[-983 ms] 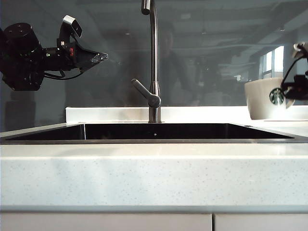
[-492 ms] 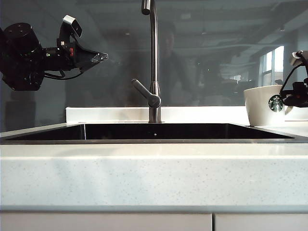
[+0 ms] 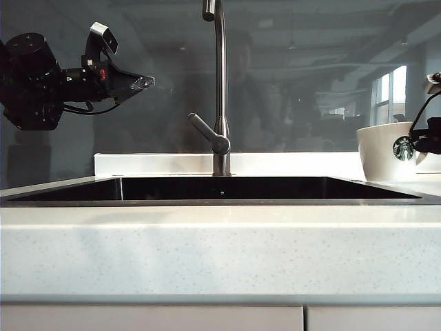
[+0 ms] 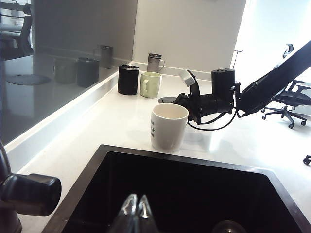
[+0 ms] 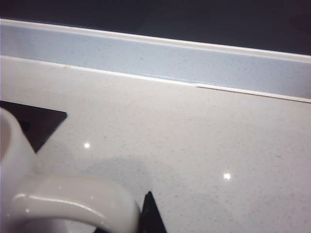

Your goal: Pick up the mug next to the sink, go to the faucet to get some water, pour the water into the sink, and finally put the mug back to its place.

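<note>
White ceramic, the mug (image 3: 384, 152) sits at the right end of the counter beside the sink (image 3: 220, 189), the right gripper (image 3: 428, 136) at its handle. The left gripper (image 3: 141, 83) hangs high to the left of the faucet (image 3: 219, 89).

From the left wrist, those fingertips (image 4: 135, 209) are pressed together above the basin.

From the right wrist, the handle (image 5: 73, 201) fills the corner; that claw seems pinched on it.

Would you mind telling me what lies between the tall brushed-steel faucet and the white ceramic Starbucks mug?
Only bare countertop and the dark sink's back edge lie between the faucet and the mug, as the exterior view shows.
</note>
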Tool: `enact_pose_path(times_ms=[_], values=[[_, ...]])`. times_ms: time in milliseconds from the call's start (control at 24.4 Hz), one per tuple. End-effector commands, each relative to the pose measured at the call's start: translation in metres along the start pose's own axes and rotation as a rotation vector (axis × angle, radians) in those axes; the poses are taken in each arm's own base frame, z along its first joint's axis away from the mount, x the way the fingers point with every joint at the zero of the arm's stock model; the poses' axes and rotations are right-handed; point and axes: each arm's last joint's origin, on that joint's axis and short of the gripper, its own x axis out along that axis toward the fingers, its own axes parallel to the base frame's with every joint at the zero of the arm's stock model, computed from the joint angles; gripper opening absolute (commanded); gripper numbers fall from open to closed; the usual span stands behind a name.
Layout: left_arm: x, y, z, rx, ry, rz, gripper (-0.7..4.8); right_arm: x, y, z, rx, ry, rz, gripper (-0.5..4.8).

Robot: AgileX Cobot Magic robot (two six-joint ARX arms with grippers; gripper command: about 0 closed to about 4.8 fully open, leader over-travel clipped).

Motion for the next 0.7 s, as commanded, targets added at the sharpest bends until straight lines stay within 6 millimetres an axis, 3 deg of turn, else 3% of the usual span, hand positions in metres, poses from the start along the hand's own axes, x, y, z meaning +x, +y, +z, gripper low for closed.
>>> enact_pose_path(times_ms=[41,410,492,614,696], values=[[0.0001,-0.0037,0.0046,0.056,-0.001,-0.004,-0.05,-0.0007,0.0003,0.0102,-0.011,-0.059,0.011,-0.08],[0.0031,-0.004,0.0045,0.052,0.0,-0.009,-0.05,0.0001,0.0026,0.0077,-0.001,-0.034,0.029,-0.07],[0.0031,-0.004,0.0044,0.051,0.0,-0.009,-0.05,0.0,0.0024,0.0072,0.001,-0.029,0.028,0.26],[0.0031,-0.004,0.0045,0.052,0.0,-0.009,-0.05,-0.0001,0.0018,0.0068,0.001,-0.024,0.017,1.22],[0.0031,-0.004,0.0044,0.051,0.0,-0.009,-0.05,-0.0009,-0.0005,0.0056,0.006,-0.014,0.003,1.24]])
